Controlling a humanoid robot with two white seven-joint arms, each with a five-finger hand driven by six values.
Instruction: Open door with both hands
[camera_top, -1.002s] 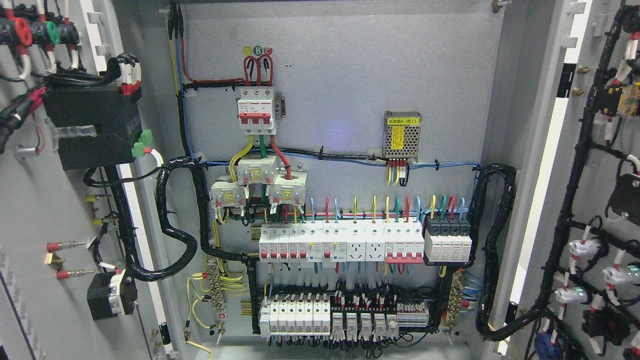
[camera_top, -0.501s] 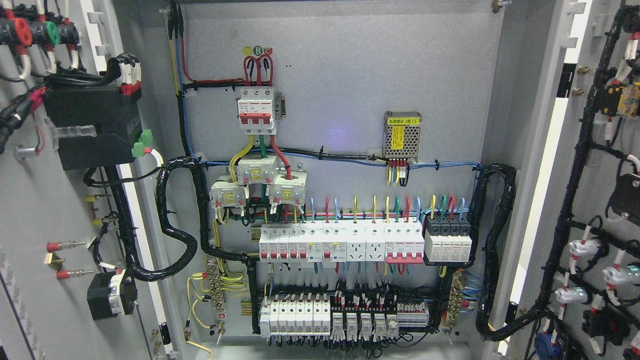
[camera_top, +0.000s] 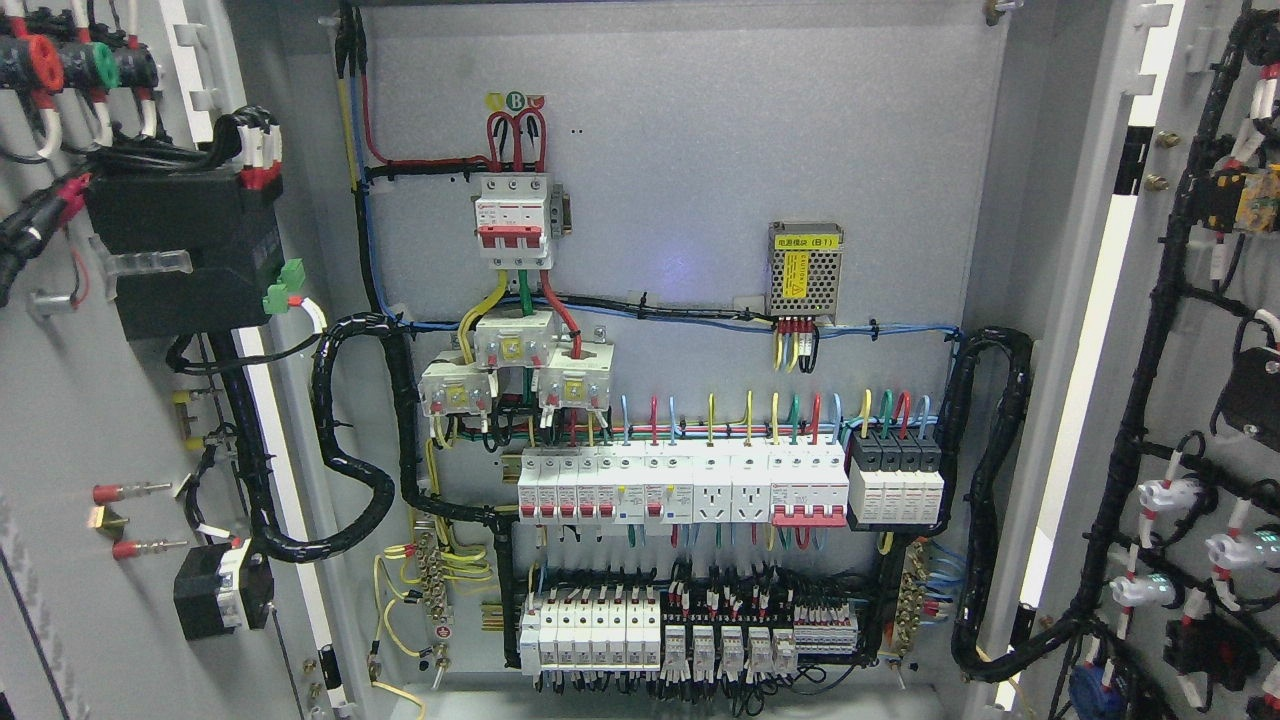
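An electrical cabinet stands wide open in the head view. Its left door is swung out at the picture's left, its inner face carrying a black module and wiring. The right door is swung out at the right, with black cable looms and white lamp backs on it. Between them the grey back panel shows in full. Neither of my hands nor any arm shows in the picture.
On the panel sit a red-and-white main breaker, a mesh power supply, a row of breakers and terminal blocks. Thick black cable bundles loop from both doors into the cabinet.
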